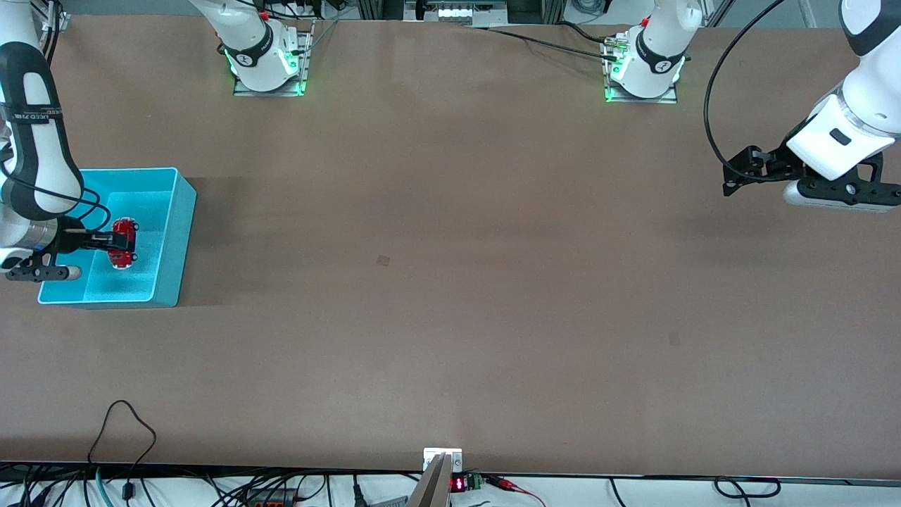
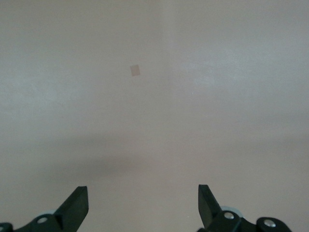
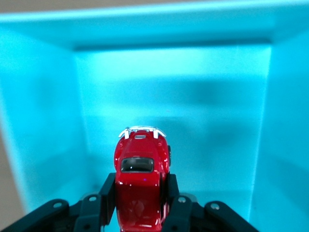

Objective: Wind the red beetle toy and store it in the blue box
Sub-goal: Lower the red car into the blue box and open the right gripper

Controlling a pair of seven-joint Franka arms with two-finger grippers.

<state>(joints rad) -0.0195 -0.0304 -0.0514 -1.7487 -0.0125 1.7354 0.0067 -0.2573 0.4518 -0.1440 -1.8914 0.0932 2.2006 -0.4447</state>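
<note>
While the right gripper (image 3: 140, 205) has its two black fingers (image 3: 107, 193) clamped against the sides of the red beetle toy (image 3: 140, 179), the little car hangs inside the blue box (image 3: 48, 96), its rounded roof and dark window showing between the pads in the right wrist view. The front view shows the same grip from above: the right gripper (image 1: 121, 243) reaches in over the box's rim and holds the red beetle toy (image 1: 124, 243) over the box floor, about midway along the box's length. The toy's wheels do not touch the floor. The cyan walls stand on all sides of the car, and none of them touches it.

The blue box (image 1: 179, 232) sits on the worktop (image 1: 450, 282) at the right arm's end, close to that end's edge and roughly halfway between the edge where the bases stand and the edge nearest the front camera. The right arm comes down over the box's corner from that end of the table.

The left gripper (image 1: 735, 172) waits in the air over the left arm's end of the worktop. Its fingers (image 2: 75, 208) are spread wide apart with nothing between them, and the left wrist view shows only bare brown surface with a small darker square mark (image 2: 135, 70) on it.
</note>
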